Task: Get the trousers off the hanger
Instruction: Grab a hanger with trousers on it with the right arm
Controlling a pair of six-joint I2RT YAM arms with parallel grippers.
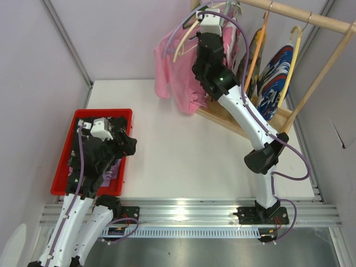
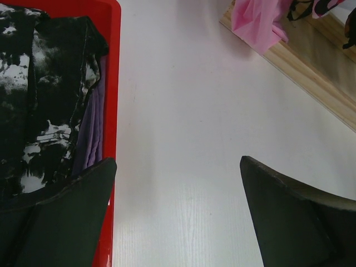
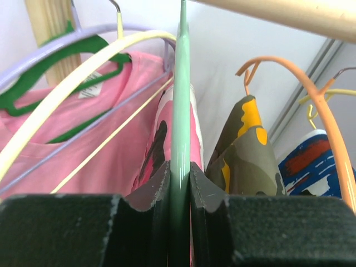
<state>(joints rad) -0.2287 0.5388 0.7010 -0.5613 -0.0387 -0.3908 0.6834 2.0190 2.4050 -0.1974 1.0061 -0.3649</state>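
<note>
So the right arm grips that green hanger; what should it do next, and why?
Probably lift the mint hanger off the wooden rail: the right tool is shut on it, the pink-and-black trousers seem draped on it, and the left tool is open by the red bin.

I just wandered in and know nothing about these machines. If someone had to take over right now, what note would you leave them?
The right pincer is shut on the mint hanger, up under the wooden rail.
The left pincer is open and empty, at the edge of the red bin.
The pink-and-black trousers, the yellow-olive trousers on the orange hanger and the blue print trousers all hang at the rail.
Done: the bin holds a black-and-white garment; what kind, I cannot tell.
Left: take all three pairs off their hangers.
</note>
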